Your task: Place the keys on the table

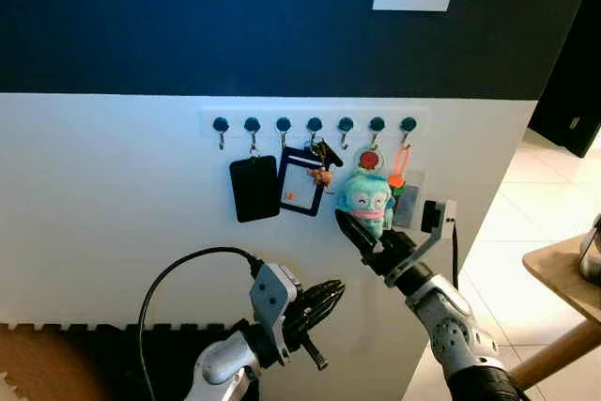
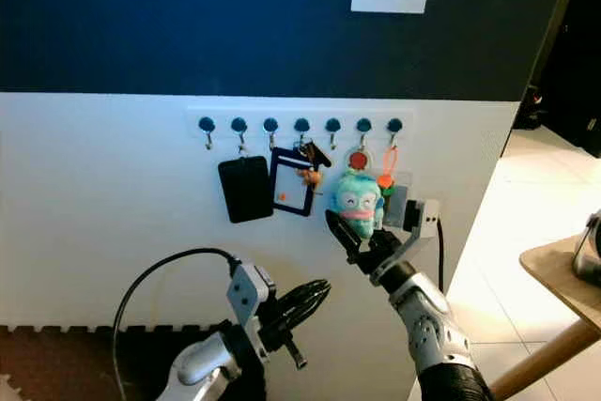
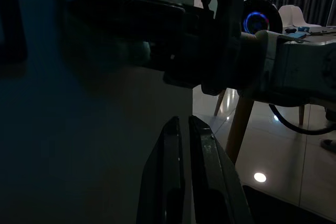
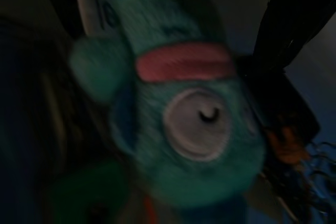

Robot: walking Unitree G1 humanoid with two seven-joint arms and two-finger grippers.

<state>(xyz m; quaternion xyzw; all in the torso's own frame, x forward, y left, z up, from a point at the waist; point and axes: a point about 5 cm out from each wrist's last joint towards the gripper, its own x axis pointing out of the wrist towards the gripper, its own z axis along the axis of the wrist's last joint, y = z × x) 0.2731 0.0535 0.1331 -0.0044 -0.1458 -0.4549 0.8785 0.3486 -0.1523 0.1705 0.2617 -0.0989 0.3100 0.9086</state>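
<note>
Your keys [image 1: 322, 154] hang on the hook rack [image 1: 315, 125], left of the teal plush [image 1: 366, 199]. Right gripper [image 1: 362, 232] sits under that plush, grip unclear. Left gripper [image 1: 319, 302], lower down, looks closed and empty.

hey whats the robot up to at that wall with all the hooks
The right gripper is raised to the teal plush keychain hanging on the hook rack, its fingers right at the toy's lower edge; whether it grips yet is unclear. The left gripper is held low, fingers shut. The table stands to the right, the keys not placed there yet.
</note>
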